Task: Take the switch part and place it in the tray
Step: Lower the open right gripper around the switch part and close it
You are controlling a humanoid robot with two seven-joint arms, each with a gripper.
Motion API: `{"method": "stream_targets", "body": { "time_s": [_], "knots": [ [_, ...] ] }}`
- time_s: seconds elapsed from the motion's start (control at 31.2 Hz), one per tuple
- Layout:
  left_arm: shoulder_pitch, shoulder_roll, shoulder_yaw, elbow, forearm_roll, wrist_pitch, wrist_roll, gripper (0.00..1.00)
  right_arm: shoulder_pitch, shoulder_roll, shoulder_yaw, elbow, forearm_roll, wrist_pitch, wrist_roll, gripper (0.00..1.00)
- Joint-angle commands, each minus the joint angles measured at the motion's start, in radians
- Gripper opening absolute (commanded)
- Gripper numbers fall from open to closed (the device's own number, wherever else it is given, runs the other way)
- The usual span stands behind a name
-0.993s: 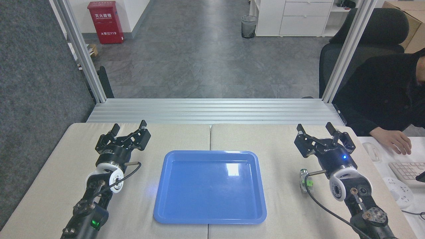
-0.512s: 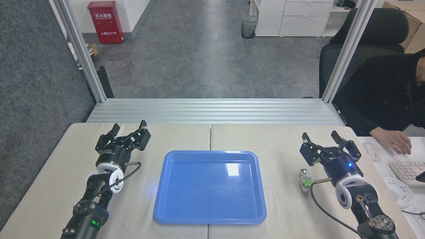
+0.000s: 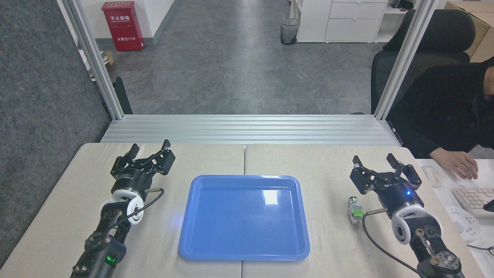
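Switch part beside our right hand

Our right hand point(image 3: 373, 160) gapes empty; the switch part point(image 3: 355, 211) lies on the worktop point(image 3: 332, 166) just nearer, right of the tray point(image 3: 244, 256).

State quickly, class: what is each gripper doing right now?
Left gripper: open, holding nothing.
Right gripper: open, holding nothing; the switch part lies on the table beside that arm.

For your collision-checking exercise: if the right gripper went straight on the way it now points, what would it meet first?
The way looks free. The right gripper, open, points away across bare table toward the metal rails. The switch part lies behind its fingertips; height above the table is unclear.
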Motion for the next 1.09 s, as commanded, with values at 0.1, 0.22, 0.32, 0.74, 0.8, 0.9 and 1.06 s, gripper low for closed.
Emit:
{"method": "stream_targets", "body": {
  "time_s": [0.1, 0.22, 0.32, 0.74, 0.8, 0.9, 1.06],
  "knots": [
    [0.001, 0.000, 0.000, 0.000, 0.000, 0.000, 0.001, 1.00, -0.002, 0.004, 0.004, 0.001, 0.002, 0.005, -0.001, 1.00],
    [0.001, 0.000, 0.000, 0.000, 0.000, 0.000, 0.001, 1.00, -0.003, 0.025, 0.001, 0.001, 0.003, 0.005, -0.001, 1.00],
    [0.001, 0.000, 0.000, 0.000, 0.000, 0.000, 0.001, 1.00, -0.005, 0.025, 0.001, 0.001, 0.002, 0.005, -0.001, 1.00],
    [-0.001, 0.000, 0.000, 0.000, 0.000, 0.000, 0.001, 1.00, 0.000, 0.027, 0.010, 0.003, 0.003, 0.004, -0.001, 0.99],
    [0.001, 0.000, 0.000, 0.000, 0.000, 0.000, 0.001, 1.00, 0.000, 0.028, 0.015, 0.001, 0.003, 0.004, -0.001, 0.99],
    [0.001, 0.000, 0.000, 0.000, 0.000, 0.000, 0.001, 1.00, 0.001, 0.028, 0.017, 0.001, 0.003, 0.004, -0.001, 0.99],
    [0.001, 0.000, 0.000, 0.000, 0.000, 0.000, 0.001, 1.00, 0.011, 0.031, 0.038, 0.007, 0.006, 0.005, 0.001, 0.99]
  ]
}}
